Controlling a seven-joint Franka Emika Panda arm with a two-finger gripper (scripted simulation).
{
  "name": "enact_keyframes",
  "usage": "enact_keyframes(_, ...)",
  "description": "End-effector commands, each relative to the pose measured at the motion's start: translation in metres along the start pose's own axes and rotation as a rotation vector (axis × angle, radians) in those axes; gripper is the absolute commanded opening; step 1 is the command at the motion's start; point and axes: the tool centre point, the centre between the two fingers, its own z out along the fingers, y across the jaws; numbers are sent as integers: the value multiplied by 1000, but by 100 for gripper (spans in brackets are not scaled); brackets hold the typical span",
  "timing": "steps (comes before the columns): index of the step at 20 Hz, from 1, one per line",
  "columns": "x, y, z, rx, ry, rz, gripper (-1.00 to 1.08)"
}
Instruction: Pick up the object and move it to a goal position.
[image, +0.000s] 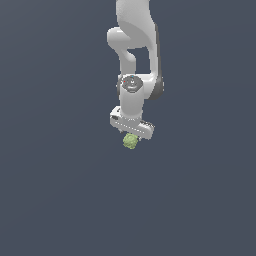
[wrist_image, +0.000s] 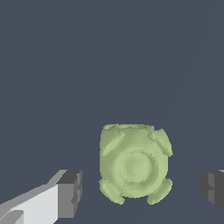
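The object is a small lumpy light-green thing just under the white gripper bar in the exterior view. In the wrist view the object sits between the two dark fingertips, with a gap on each side. My gripper points straight down over it and is open. One fingertip stands nearer to the object than the other fingertip. Neither touches it. In the exterior view the fingers are too small to make out.
The flat dark grey floor lies all around. The white arm rises above the gripper towards the top of the exterior view.
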Motion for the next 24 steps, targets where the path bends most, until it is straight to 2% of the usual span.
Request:
enact_keyframes(1,0,0,6,0,-1,0,100)
enact_keyframes(8,-2,1,38,0,0,4,100)
enact_keyframes(14,-1,0,48,0,0,4,100)
enact_keyframes(15,-1,0,48,0,0,4,-100)
enact_keyframes(24,-1,0,48,0,0,4,-100)
